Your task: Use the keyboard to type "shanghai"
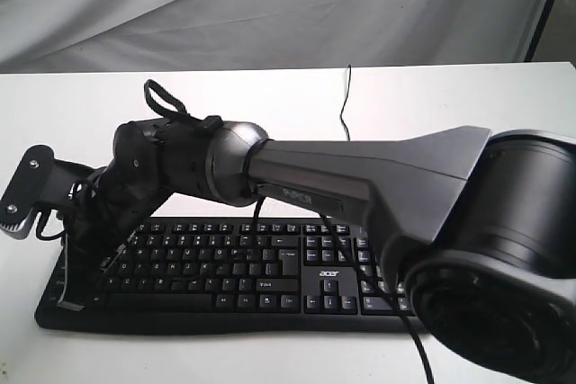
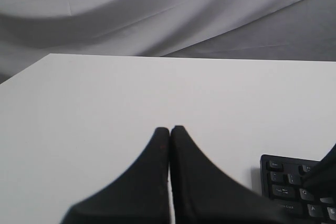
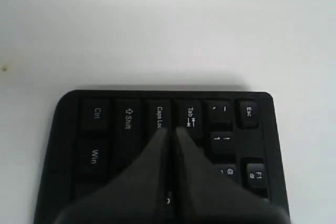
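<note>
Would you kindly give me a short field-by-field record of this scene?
keyboard: black, flat on white table
left end effector: shut, above the table, off the keyboard's corner
right end effector: shut, tips at Caps Lock and Tab; contact unclear
right arm: stretched across the keyboard to its Caps Lock end

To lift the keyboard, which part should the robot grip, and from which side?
Probably the thin rim at the short end of the keyboard, beside Ctrl and Shift. It lies flat and wide, so only its edges offer a pinch. Come low over the table at that end with the left gripper, opened first; the cable leaves the far edge.
</note>
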Robot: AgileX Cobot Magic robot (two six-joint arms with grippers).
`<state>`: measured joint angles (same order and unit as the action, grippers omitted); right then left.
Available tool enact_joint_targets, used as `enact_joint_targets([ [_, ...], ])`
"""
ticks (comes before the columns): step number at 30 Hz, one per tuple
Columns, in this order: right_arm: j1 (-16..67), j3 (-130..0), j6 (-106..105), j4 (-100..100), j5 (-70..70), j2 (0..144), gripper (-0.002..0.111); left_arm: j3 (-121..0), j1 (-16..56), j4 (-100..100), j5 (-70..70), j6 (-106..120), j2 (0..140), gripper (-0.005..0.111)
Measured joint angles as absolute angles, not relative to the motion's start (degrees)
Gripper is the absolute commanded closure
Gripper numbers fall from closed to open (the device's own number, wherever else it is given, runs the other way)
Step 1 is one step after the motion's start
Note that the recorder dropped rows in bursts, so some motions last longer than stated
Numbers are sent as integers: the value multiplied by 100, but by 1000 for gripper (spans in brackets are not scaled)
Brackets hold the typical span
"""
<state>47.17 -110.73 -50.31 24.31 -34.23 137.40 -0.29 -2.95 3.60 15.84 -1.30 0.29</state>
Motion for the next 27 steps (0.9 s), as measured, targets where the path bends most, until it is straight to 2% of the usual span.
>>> enact_joint_targets([
  [11, 4450, -10958, -5207, 2112, -4229, 13285, 108, -29, -295, 360, 1584, -130, 29, 106],
  [27, 3878, -9132, -5792, 2390, -3736, 12089, 108, -29, -295, 360, 1584, -130, 29, 106],
])
